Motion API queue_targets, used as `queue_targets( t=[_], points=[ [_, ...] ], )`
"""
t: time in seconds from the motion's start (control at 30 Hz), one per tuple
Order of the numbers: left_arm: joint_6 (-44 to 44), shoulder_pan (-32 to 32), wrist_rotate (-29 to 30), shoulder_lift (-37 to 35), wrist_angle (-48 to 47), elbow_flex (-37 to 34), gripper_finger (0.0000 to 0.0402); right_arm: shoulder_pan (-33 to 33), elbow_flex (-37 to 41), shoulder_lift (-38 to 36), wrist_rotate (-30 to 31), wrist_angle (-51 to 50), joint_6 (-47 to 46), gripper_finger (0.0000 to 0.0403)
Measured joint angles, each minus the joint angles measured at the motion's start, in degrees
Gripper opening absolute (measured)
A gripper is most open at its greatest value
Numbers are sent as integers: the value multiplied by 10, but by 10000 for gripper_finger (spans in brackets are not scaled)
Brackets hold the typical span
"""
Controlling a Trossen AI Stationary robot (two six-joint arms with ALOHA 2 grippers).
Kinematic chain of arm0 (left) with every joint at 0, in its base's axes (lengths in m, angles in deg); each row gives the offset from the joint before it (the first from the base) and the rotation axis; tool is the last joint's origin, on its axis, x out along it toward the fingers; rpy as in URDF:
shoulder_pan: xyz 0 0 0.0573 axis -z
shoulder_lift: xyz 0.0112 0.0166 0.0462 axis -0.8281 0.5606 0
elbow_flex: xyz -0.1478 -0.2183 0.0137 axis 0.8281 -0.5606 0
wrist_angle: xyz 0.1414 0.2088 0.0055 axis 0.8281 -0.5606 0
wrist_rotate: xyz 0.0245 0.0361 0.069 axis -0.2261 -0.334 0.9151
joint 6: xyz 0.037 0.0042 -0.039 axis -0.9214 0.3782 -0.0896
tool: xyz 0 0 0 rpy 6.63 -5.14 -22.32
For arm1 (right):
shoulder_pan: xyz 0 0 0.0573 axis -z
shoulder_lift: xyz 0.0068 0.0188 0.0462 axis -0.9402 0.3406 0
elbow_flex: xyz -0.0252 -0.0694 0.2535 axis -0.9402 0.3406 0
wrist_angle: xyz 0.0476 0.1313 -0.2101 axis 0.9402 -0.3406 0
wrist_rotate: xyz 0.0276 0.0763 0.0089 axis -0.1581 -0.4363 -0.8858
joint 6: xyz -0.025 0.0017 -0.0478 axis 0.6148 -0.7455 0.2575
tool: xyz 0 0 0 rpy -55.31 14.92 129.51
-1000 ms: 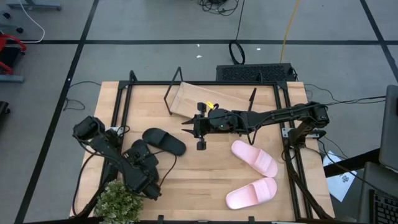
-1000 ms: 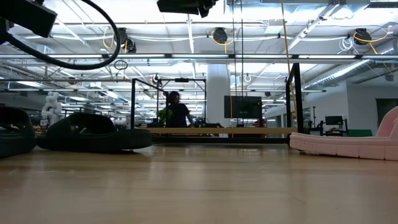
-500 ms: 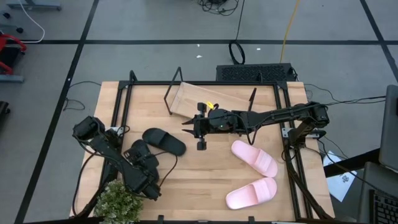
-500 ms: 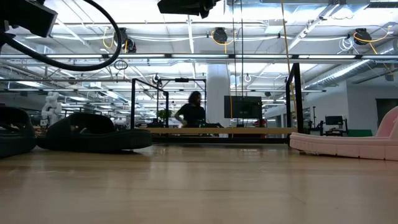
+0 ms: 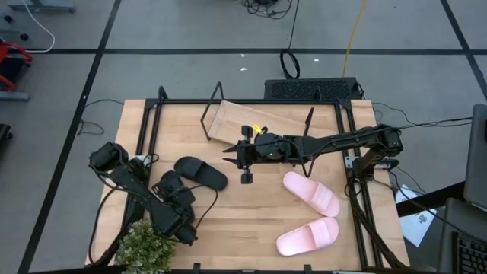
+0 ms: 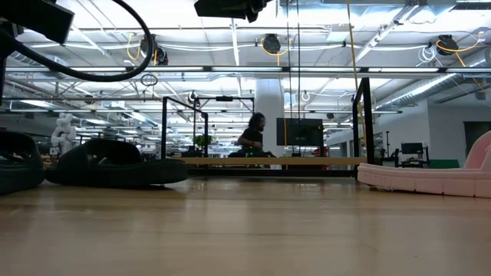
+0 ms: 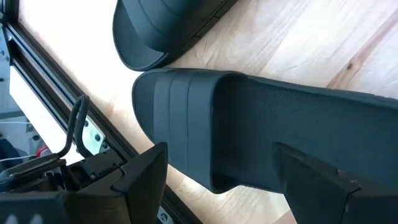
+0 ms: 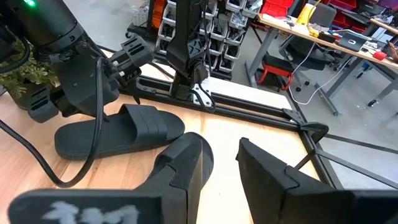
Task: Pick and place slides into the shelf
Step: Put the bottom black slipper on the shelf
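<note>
One black slide (image 5: 202,172) lies flat on its sole left of the table's middle. The second black slide (image 7: 261,118) lies under my left gripper (image 5: 173,199), near the table's near-left corner. That gripper is open, with one finger (image 7: 146,171) beside the strap and the other (image 7: 323,177) over the footbed. Two pink slides (image 5: 310,192) (image 5: 307,236) lie on the right half. The shelf (image 5: 259,125), a tilted light plank on black wire frames, stands at the far side. My right gripper (image 5: 230,156) hovers open in front of the shelf, above the table's middle, and touches nothing. My left gripper stands over the strap end (image 7: 180,118) of the second black slide, pointing down at it, with its fingers on either side. The slide lies flat on the table. I cannot tell whether the fingers touch it.
A small green plant (image 5: 144,247) stands at the near-left corner beside my left arm. Black frame rails (image 5: 148,122) run along the table's left and right sides. Bare wood lies between the black and pink slides. A person (image 6: 253,138) shows in the room beyond.
Both arms and all the slides have kept still. In the low view, a person in the room behind the table has walked toward the picture's right.
</note>
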State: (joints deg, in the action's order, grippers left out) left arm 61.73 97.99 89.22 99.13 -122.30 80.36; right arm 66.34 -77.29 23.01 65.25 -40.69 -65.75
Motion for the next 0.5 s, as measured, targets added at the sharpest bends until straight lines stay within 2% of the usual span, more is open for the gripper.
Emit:
queue_targets(
  t=[0.23, 0.5],
  points=[
    [18, 0, -23, 0, 0, 0, 282, 0, 0, 0, 0, 0, 0, 96],
    [13, 0, -13, 0, 0, -8, 282, 0, 0, 0, 0, 0, 0, 96]
  ],
)
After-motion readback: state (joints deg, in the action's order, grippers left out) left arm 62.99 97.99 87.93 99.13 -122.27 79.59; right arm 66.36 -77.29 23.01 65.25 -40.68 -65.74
